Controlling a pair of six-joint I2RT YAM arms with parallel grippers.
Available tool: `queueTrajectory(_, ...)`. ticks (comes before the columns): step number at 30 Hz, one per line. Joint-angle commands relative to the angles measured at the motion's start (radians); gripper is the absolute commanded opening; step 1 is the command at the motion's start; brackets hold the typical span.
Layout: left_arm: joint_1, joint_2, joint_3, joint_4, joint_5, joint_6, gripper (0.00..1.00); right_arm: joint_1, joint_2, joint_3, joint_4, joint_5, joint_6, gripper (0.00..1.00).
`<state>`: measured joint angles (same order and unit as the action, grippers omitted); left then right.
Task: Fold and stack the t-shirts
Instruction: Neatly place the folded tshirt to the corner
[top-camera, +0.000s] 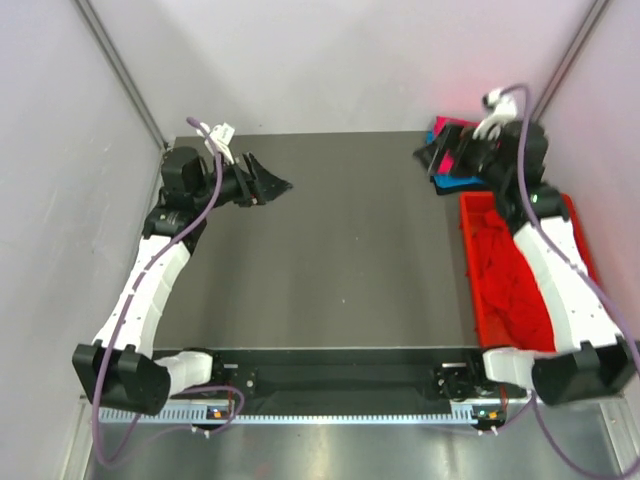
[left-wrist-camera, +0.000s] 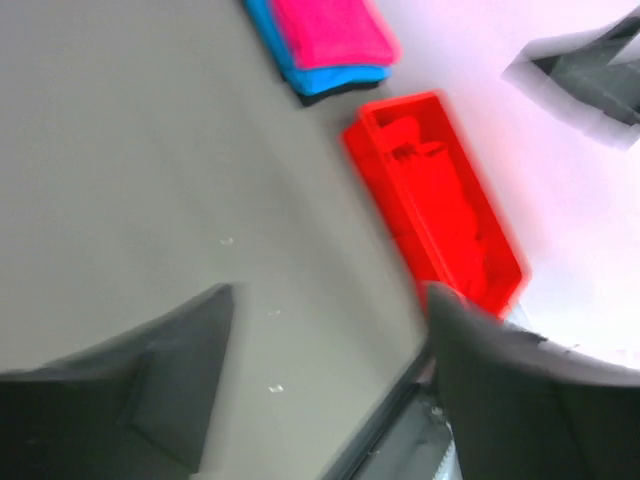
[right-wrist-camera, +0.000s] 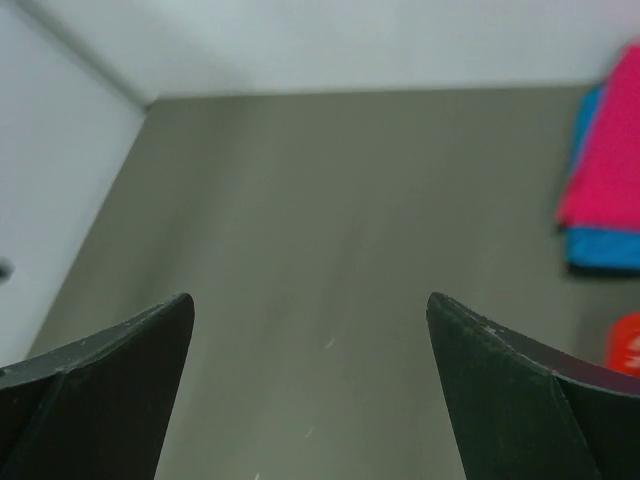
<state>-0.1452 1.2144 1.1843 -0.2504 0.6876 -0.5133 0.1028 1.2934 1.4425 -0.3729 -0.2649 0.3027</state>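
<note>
The pink tee (left-wrist-camera: 330, 25) lies folded on the blue tee (left-wrist-camera: 340, 78) at the far right corner of the table (top-camera: 340, 260). I take that as the stack being built there, clear of the open middle where folding needs room. The crate (left-wrist-camera: 378, 190) sits just beside the stack on its near side and holds crumpled red tees (top-camera: 500, 270); I judge those are waiting their turn.

My right claw (right-wrist-camera: 310, 390) hangs by the stack with its jaws spread wide. Nothing is between them, and its camera shows only bare table ahead. My left claw (left-wrist-camera: 325, 385) hangs over the far left of the table, jaws apart too, gripping nothing and touching nothing that I can see.
</note>
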Motion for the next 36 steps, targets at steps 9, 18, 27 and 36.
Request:
queueTrajectory(9,0.004,-0.252,-0.049,0.034,-0.011,0.004,0.99,0.144,-0.422,-0.435,-0.053,-0.083,0.178,1.0)
queueTrajectory(18,0.004,-0.309,-0.061,-0.016,-0.036,0.047,0.99,0.144,-0.505,-0.384,-0.141,-0.007,0.142,1.0)
queueTrajectory(27,0.004,-0.315,-0.061,-0.01,-0.023,0.033,0.99,0.146,-0.517,-0.363,-0.15,0.006,0.154,1.0)
queueTrajectory(36,0.004,-0.323,-0.066,0.003,-0.019,0.021,0.99,0.144,-0.526,-0.356,-0.166,0.019,0.151,1.0)
